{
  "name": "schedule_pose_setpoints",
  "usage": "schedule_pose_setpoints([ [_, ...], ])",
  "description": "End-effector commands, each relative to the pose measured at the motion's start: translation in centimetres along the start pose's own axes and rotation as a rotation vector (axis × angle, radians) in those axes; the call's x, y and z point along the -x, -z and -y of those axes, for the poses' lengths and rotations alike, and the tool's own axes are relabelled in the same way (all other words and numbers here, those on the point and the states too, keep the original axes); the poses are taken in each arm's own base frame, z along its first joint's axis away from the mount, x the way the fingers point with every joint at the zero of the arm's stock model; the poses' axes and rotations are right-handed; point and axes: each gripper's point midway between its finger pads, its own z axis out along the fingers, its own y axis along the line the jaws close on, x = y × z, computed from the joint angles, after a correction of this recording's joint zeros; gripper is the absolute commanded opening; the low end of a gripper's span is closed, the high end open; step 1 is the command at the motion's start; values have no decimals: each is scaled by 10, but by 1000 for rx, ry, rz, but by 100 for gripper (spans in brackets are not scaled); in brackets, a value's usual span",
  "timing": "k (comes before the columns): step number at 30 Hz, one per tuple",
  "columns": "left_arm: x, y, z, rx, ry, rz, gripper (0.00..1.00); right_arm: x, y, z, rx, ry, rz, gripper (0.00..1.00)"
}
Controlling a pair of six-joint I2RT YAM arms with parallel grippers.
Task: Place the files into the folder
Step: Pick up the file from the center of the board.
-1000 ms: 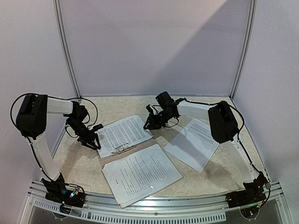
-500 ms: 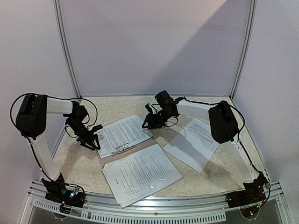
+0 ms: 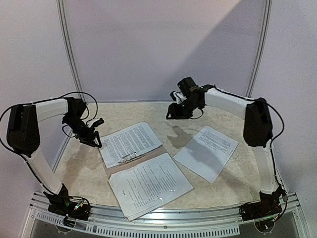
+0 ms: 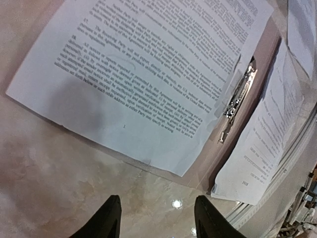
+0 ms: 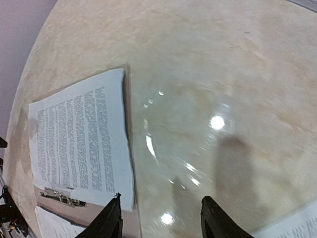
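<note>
1. We see the folder (image 3: 148,155) lying open on the surface (image 3: 89,173), its metal clip (image 4: 237,101) near the middle fold.
2. Two of the files already rest on it: one sheet (image 3: 130,142) on the far half and a stack (image 3: 150,184) on the near half. We cannot tell whether the clip grips either.
3. A third sheet (image 3: 207,152) lies on the surface to the right, one corner almost touching the folder. We judge this to be the main work left.
4. The left gripper (image 4: 156,201) hovers just beside the far sheet's edge, jaws parted, holding nothing.
5. The right gripper (image 5: 161,198) hangs above bare surface beyond the folder, jaws likewise apart and empty.
</note>
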Motion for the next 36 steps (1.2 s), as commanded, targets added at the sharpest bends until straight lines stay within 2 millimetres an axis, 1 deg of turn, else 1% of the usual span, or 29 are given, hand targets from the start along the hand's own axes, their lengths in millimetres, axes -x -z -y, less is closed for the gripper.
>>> schedule_pose_setpoints([
  [1, 22, 30, 10, 59, -119, 77, 54, -33, 68, 112, -311, -168, -31, 54],
  [2, 28, 33, 16, 64, -148, 85, 54, -45, 81, 130, -334, -228, -28, 54],
  [3, 35, 37, 22, 70, -181, 96, 55, -62, 88, 147, -350, -293, -35, 54],
  [4, 42, 40, 29, 76, -215, 107, 55, -69, 104, 155, -347, -334, -6, 53],
  [5, 50, 41, 38, 83, -253, 113, 56, -84, 109, 164, -344, -383, -7, 53],
  [7, 68, 41, 57, 93, -327, 124, 56, -106, 126, 167, -310, -449, 7, 54],
  [9, 86, 39, 81, 80, -387, 133, 57, -128, 131, 172, -282, -508, -13, 54],
  [10, 95, 36, 92, 72, -413, 136, 57, -145, 130, 179, -260, -561, -37, 54],
  [13, 116, 19, 122, 86, -506, 121, 56, -163, 140, 194, -242, -663, -15, 51],
  [14, 120, 9, 135, 90, -551, 105, 56, -165, 145, 198, -245, -686, 2, 50],
  [15, 126, 2, 145, 92, -579, 102, 56, -168, 146, 201, -250, -700, 8, 50],
  [17, 134, -16, 166, 70, -619, 88, 56, -168, 150, 204, -240, -722, 41, 50],
  [18, 136, -30, 175, 52, -629, 68, 56, -167, 151, 205, -223, -733, 51, 50],
  [19, 139, -41, 187, 36, -646, 59, 56, -167, 151, 206, -207, -746, 59, 49],
  [21, 140, -62, 207, 18, -686, 32, 55, -174, 147, 212, -197, -775, 43, 48],
  [24, 141, -84, 229, 2, -740, 12, 55, -182, 141, 219, -180, -799, 40, 46],
  [28, 149, -112, 245, -22, -741, 25, 55, -186, 130, 220, -140, -806, 24, 46],
  [30, 150, -128, 250, -37, -729, 20, 55, -188, 126, 220, -118, -816, 19, 45],
  [34, 143, -161, 255, -55, -709, -21, 55, -199, 121, 226, -131, -836, -5, 45],
  [36, 139, -172, 257, -60, -704, -40, 55, -205, 122, 229, -138, -846, -12, 45],
])
